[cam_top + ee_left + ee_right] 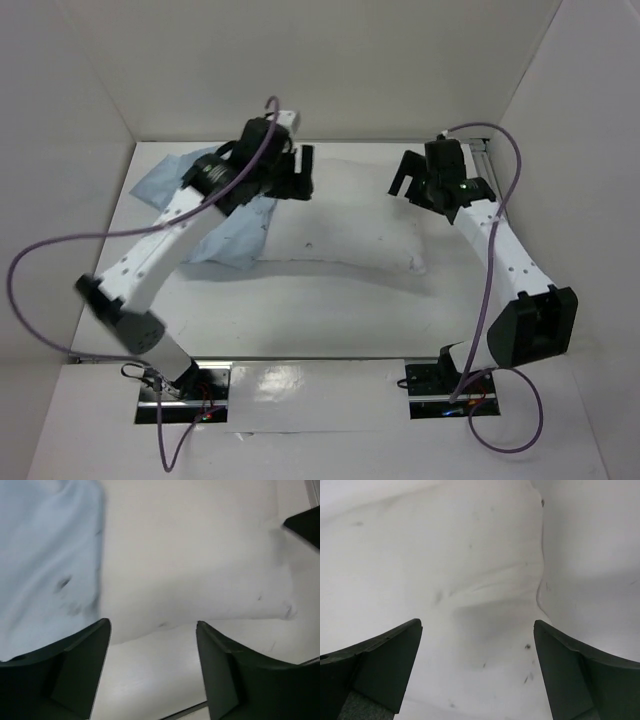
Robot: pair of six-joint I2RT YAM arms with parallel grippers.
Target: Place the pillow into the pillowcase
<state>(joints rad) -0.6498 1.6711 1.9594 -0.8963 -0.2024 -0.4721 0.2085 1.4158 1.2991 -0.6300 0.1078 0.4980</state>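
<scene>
Overhead, pillowcase [228,238] touching pillow [350,220], also seen by left wrist, left pincer [152,626], right pincer [477,625] agape.

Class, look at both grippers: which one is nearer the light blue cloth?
The left gripper: it is beside the pillowcase, where blue meets the white pillow; the right gripper is over the pillow's other end.

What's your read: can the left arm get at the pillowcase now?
Probably yes. The left gripper hangs open right above the pillowcase where it meets the pillow, with nothing between them.
</scene>
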